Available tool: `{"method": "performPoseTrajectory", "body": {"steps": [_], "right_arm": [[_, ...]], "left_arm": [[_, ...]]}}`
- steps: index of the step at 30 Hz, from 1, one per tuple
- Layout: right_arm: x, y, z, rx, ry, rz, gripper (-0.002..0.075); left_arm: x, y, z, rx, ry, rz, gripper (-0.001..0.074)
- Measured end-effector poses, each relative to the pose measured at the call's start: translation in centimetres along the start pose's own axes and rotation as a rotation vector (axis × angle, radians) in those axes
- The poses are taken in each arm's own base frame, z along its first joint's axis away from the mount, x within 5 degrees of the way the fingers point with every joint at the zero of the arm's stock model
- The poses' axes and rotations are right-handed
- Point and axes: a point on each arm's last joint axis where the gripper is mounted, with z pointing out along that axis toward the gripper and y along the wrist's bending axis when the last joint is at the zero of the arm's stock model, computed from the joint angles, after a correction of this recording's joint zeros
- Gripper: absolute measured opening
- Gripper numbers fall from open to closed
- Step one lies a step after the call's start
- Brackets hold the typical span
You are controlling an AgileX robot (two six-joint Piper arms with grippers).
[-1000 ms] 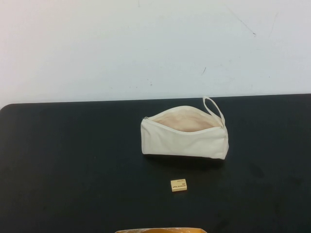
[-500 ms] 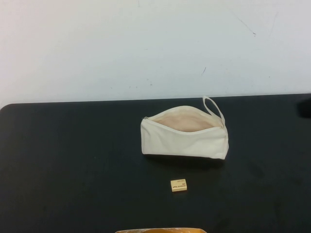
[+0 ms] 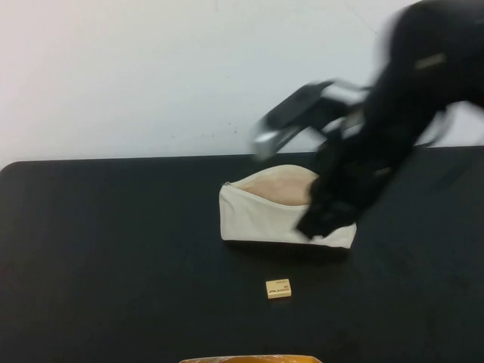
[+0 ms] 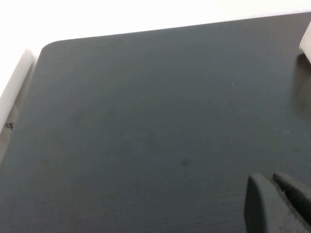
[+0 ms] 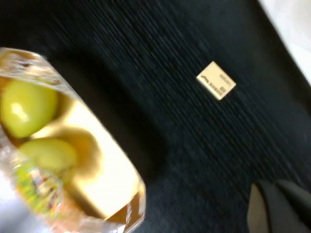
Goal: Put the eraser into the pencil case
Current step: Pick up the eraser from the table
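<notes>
The eraser (image 3: 278,288), a tiny tan block with dark print, lies on the black table in front of the pencil case; it also shows in the right wrist view (image 5: 216,80). The pencil case (image 3: 261,215) is a cream-white pouch lying open, its peach lining showing. Its right end and strap are hidden behind my right arm. My right gripper (image 3: 314,223) is blurred over that end of the pouch; in the right wrist view (image 5: 272,194) its fingers sit together, empty. My left gripper (image 4: 272,182) is shut and empty over bare table, out of the high view.
A clear packet with yellow-green round things and a gold inside (image 5: 63,145) lies at the table's front edge, showing as an orange strip in the high view (image 3: 249,358). The black table (image 3: 113,249) ends at a white wall behind. A white corner (image 4: 306,43) shows in the left wrist view.
My right arm has swung in from the right and now covers the pouch's right end and strap. The eraser and the pouch have not moved.
</notes>
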Motion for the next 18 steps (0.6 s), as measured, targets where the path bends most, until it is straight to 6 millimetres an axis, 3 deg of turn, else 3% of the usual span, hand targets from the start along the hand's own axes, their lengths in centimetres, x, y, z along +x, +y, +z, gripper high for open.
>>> {"method": "performPoseTrajectory", "body": {"steps": [4,7,12,18], "right_arm": [[-2.8,1.4,4.1,0.056,0.074,-0.032,0.0000],[-3.8,2.2,6.8,0.031,0.110,-0.032,0.0000],[-4.1,2.5,9.8,-0.003,0.163,0.030,0.0000],[-3.7,0.8,12.0,0.010,0.210,0.246,0.0046]], "left_arm": [[0.0,0.0,0.0,0.000,0.000,0.000,-0.0001],[0.0,0.0,0.0,0.000,0.000,0.000,-0.0001],[0.0,0.0,0.0,0.000,0.000,0.001,-0.0001],[0.0,0.0,0.0,0.000,0.000,0.002,-0.0001]]}}
